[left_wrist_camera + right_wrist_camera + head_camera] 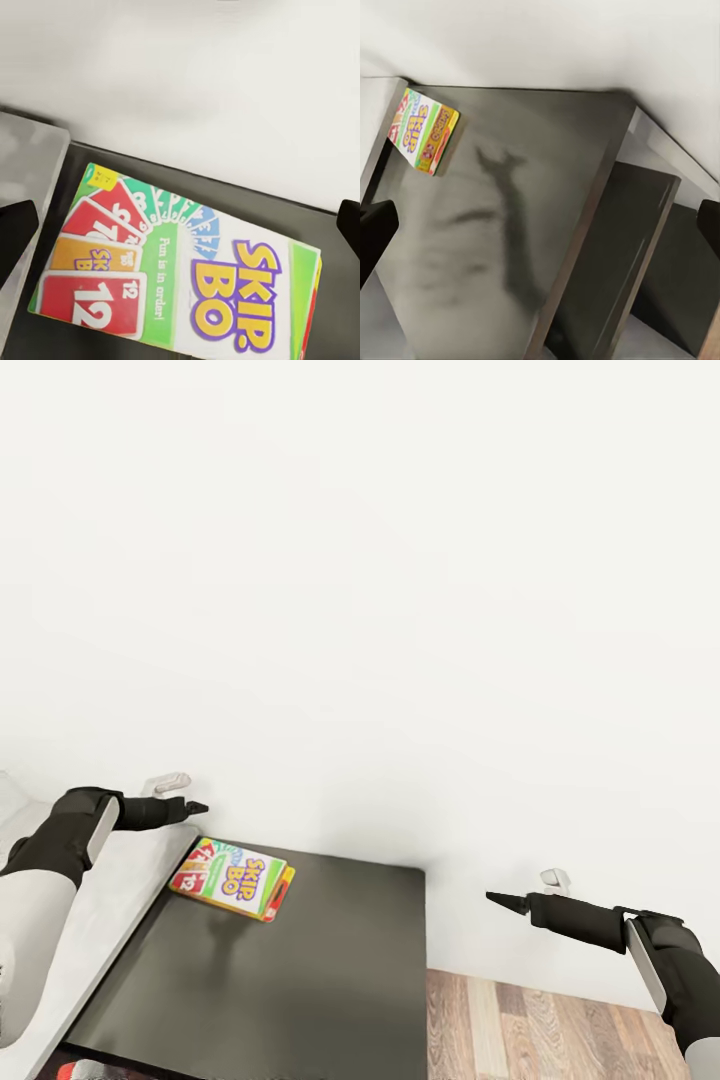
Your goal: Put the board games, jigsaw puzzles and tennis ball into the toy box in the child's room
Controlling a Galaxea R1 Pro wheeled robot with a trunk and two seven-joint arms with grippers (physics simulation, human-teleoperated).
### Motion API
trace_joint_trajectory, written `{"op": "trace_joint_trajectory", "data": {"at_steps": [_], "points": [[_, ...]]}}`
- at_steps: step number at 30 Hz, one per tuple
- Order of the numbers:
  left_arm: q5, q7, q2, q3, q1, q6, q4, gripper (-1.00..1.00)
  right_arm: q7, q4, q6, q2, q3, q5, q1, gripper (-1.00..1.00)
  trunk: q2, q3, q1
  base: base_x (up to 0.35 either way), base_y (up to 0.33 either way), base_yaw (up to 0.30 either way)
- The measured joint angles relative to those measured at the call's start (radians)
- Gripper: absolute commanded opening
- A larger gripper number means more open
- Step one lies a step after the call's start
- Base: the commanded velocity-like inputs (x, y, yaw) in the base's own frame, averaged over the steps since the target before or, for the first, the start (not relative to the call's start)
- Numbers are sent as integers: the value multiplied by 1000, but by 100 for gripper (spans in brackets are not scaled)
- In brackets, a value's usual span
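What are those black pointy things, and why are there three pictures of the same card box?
Those black pointy things are the robot's two hands, called grippers. The big picture is taken from a camera on the robot's head, looking down. There you see the left gripper near the wall and the right gripper out past the desk's edge, above the wood floor.

The other two pictures come from little cameras on each arm, looking along the fingers. That is why the same thing shows up three times, from different sides.

The colourful flat thing is a SKIP-BO box, a card game. It lies on the dark grey desk top, close to the white wall. The left arm's camera looks right down at it.

Both grippers are open, and neither holds anything.
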Motion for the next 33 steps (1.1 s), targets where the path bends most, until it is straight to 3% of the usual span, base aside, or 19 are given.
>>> {"op": "trace_joint_trajectory", "data": {"at_steps": [17, 33], "points": [[-1, 12, -6, -1, -30, -1, -1, 100, 2, 0, -1, -3, -2, -4, 1, 100, 0, -24, 0, 0, 0, 53], [0, 10, -7, -2, -30, -6, -1, 100, 3, -1, -1, -3, -3, -5, 1, 100, 0, -25, 0, 0, 0, -104]]}}
